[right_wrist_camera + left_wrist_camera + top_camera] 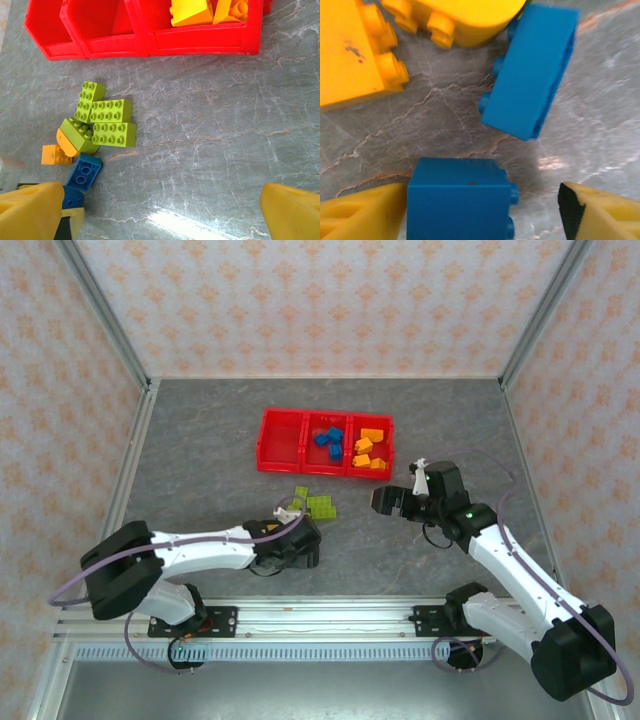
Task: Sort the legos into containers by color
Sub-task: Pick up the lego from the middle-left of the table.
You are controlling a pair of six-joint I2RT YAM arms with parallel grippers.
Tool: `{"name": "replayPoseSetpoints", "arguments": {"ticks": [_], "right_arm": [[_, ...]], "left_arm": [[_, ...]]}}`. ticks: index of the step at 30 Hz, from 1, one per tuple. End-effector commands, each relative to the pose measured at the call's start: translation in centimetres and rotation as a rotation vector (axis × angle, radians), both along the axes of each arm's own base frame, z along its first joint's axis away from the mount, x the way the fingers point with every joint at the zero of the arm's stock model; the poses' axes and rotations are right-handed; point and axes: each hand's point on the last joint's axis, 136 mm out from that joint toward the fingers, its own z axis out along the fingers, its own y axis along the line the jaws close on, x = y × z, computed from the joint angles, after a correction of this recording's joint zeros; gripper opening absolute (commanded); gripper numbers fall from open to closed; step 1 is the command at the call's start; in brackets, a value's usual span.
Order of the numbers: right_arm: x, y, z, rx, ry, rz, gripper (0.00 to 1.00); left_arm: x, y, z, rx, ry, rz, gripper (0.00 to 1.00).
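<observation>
At the left gripper (pixel 482 212): jaws partly open, straddling a blue brick (pixel 457 200) on the table (pixel 445 125). One finger (pixel 365 212) touching the brick's side, the other finger (pixel 602 217) apart from it, so not clamped from both sides. Just past that: second blue brick (pixel 530 70) lying on its side, studs pointing sideways, then two orange-yellow bricks (pixel 350 50), all loose on the table, none touching the jaws.

At the right gripper (pixel 162 207): jaws wide, nothing between them, hovering above the table to the right of the loose pile, near of the tray's right compartment.

Cluster of lime green bricks (pixel 318 504) at the far side of that pile, touching each other, just near of the red tray (pixel 325 472).

Tray at the far middle of the table, three compartments in a row left to right: blue legos (pixel 328 443) in the middle one, orange-yellow legos (pixel 368 448) in the right one.
</observation>
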Motion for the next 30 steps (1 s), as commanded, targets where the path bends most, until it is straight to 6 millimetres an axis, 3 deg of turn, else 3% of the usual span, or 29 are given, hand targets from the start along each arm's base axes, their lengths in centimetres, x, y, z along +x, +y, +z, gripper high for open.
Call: {"name": "replayPoseSetpoints", "arguments": {"ticks": [1, 16, 22, 30], "right_arm": [[0.0, -0.4, -0.3, -0.018, 0.001, -0.025, 1.0], [0.3, -0.9, -0.7, -0.036, 0.001, -0.057, 1.0], [0.5, -1.4, -0.1, -0.043, -0.023, -0.084, 1.0], [0.7, -2.8, 2.2, -0.041, -0.112, -0.16, 1.0]], "left_arm": [[0.6, 0.0, -0.3, 0.053, -0.014, 0.008, 0.77], [1.9, 0.9, 0.9, 0.077, -0.094, 0.067, 0.4], [2.8, 0.2, 3.1, 0.013, -0.156, 0.081, 0.27], [5.1, -1.1, 8.3, -0.018, -0.261, 0.061, 0.27]]}}
